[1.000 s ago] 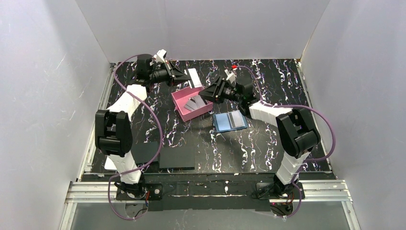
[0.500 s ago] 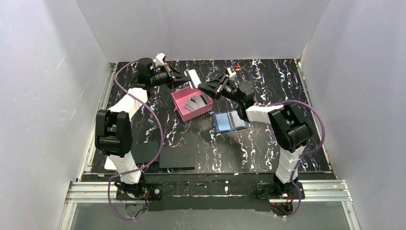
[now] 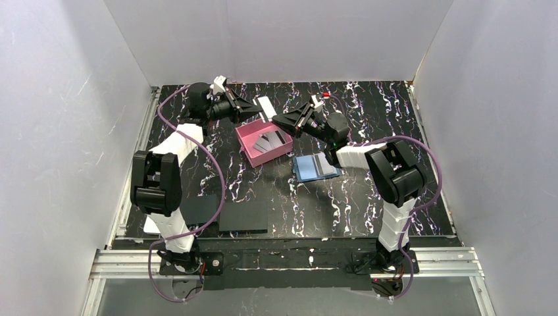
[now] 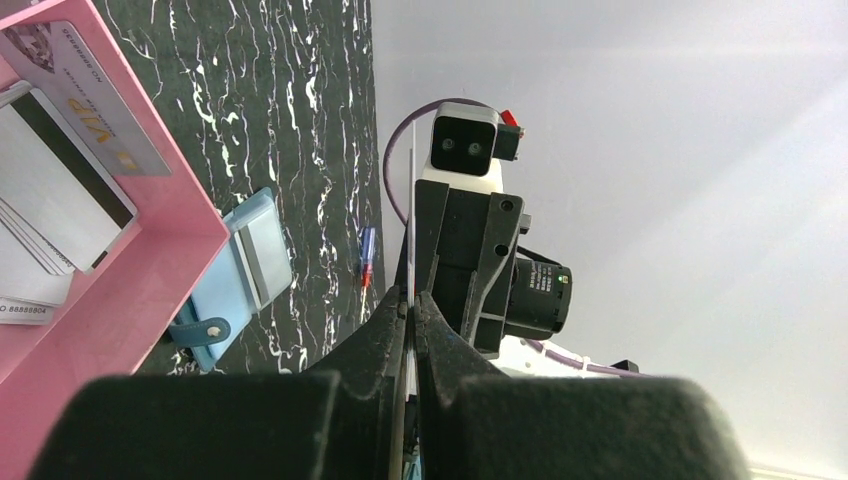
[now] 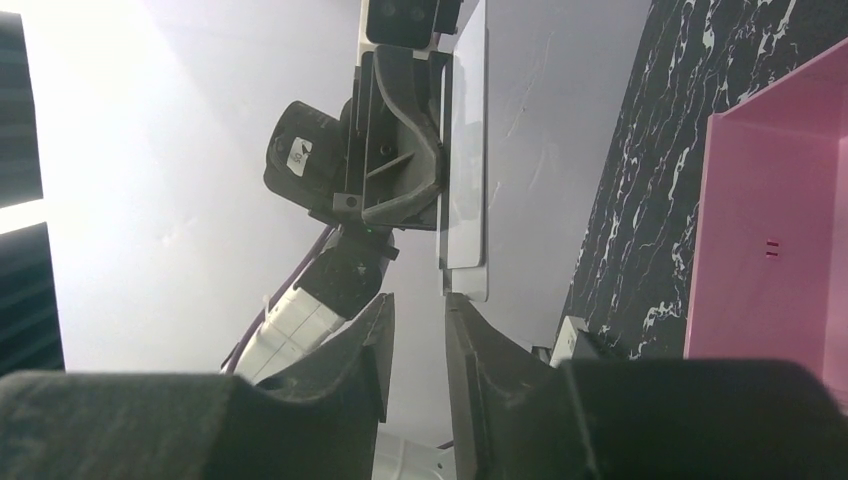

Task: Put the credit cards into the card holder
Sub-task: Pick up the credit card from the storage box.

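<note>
The pink box sits at mid-table with several white and grey credit cards [image 3: 271, 141] lying in it. It also shows in the left wrist view [image 4: 150, 270], where one card has a black stripe [image 4: 60, 190]. My left gripper [image 3: 254, 106] is shut on a white credit card [image 3: 266, 107] and holds it in the air behind the box. The left wrist view shows that card edge-on [image 4: 410, 220]. My right gripper [image 3: 277, 120] is open and empty. In the right wrist view [image 5: 418, 305] its fingertips sit just below the held card [image 5: 465, 150].
The flat blue card holder [image 3: 316, 166] lies open right of the pink box. Two black pads [image 3: 242, 214] lie near the front left, with a white sheet under one. A small red-blue object [image 4: 367, 255] lies on the table beyond the card holder. White walls enclose the table.
My right gripper has swung away from over the pink box, up and back toward the card in my left gripper. My left gripper kept hold of the card and barely moved.
</note>
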